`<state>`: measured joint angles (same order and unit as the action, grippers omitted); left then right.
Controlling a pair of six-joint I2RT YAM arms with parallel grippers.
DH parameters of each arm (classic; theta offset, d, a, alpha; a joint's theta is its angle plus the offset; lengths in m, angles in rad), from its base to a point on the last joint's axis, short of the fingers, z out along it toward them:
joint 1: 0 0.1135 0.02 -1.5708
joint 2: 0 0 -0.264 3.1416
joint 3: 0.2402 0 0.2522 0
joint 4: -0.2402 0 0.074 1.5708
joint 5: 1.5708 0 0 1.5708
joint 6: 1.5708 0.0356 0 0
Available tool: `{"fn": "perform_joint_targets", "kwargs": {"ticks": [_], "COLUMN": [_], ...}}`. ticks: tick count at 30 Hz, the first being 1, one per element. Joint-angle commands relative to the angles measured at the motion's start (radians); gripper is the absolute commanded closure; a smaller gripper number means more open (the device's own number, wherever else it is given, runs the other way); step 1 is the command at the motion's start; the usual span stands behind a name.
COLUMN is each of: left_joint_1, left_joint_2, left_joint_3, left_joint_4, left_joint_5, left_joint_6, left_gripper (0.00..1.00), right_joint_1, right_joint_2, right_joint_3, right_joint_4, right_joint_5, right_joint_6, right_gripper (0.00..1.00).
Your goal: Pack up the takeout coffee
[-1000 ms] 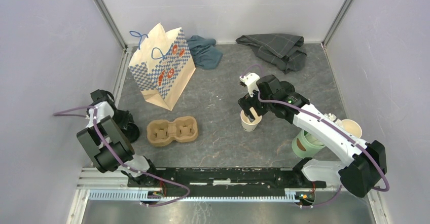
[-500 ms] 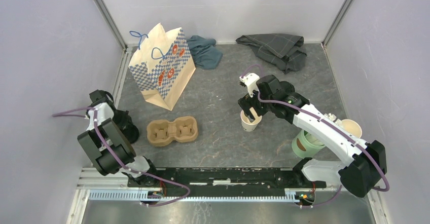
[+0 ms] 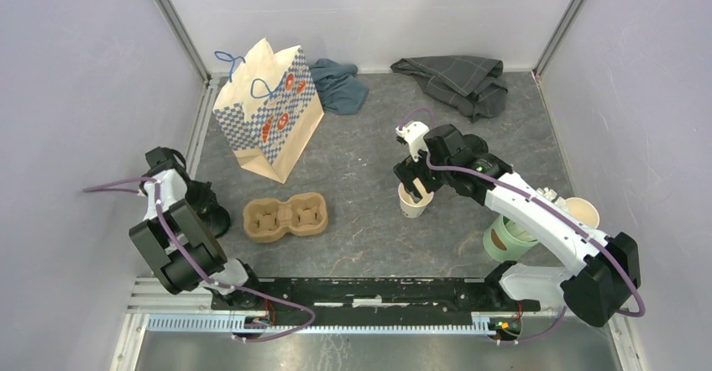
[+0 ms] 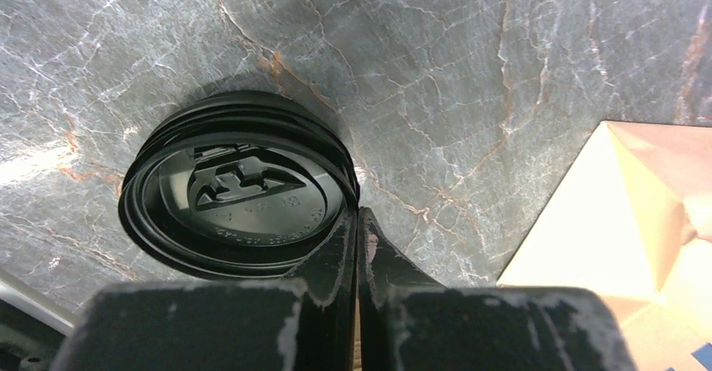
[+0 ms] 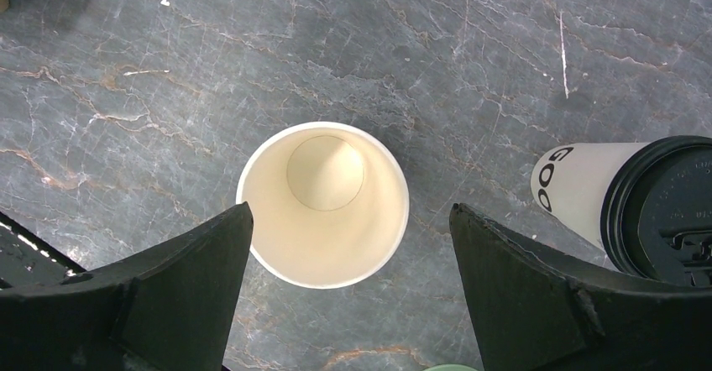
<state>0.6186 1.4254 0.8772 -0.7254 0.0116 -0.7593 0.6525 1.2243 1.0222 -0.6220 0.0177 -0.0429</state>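
Straddling the lidless cup (image 5: 323, 178) with my right gripper (image 5: 350, 216) spread wide, I see the takeout coffee (image 5: 625, 199) just outside one finger (left gripper (image 4: 358, 220) closed tight beside a black lid (image 4: 235, 195)).

Takeout coffee (image 5: 588, 195) near the lidless cup (image 5: 323, 203) narrows room for the right end effector (image 5: 350, 211).

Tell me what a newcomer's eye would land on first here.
The checkered paper bag with blue handles stands out at the far left of the table. At the centre, the right gripper hangs with jaws wide open straight over a lidless white cup, with a lidded takeout coffee just beside it. At the left edge, the left gripper has its jaws shut against what looks like a stack of black lids.
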Motion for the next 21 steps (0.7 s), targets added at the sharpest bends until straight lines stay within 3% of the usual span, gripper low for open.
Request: {"fn": "perform_joint_targets", "kwargs": {"ticks": [1,12,21], "left_joint_1": [0.008,0.008,0.009], "left_joint_2": [-0.050,-0.089,-0.252], "left_joint_3": [0.071,0.163,0.270], "left_joint_4": [-0.046,-0.191,-0.302], "left_joint_5": [0.021,0.005,0.129], "left_joint_6": [0.049,0.063,-0.015], "left_gripper": [0.98,0.98,0.98], "right_joint_1": [0.008,0.025,0.060], "right_joint_2": [-0.023,-0.045,-0.053], "right_joint_3": [0.001,-0.003,0.051], "right_joint_4": [0.038,0.043,0.029], "right_joint_5": [-0.008,0.001,-0.015], "right_joint_6": [-0.011,-0.015,0.002], "right_gripper": [0.06,0.06,0.05]}}
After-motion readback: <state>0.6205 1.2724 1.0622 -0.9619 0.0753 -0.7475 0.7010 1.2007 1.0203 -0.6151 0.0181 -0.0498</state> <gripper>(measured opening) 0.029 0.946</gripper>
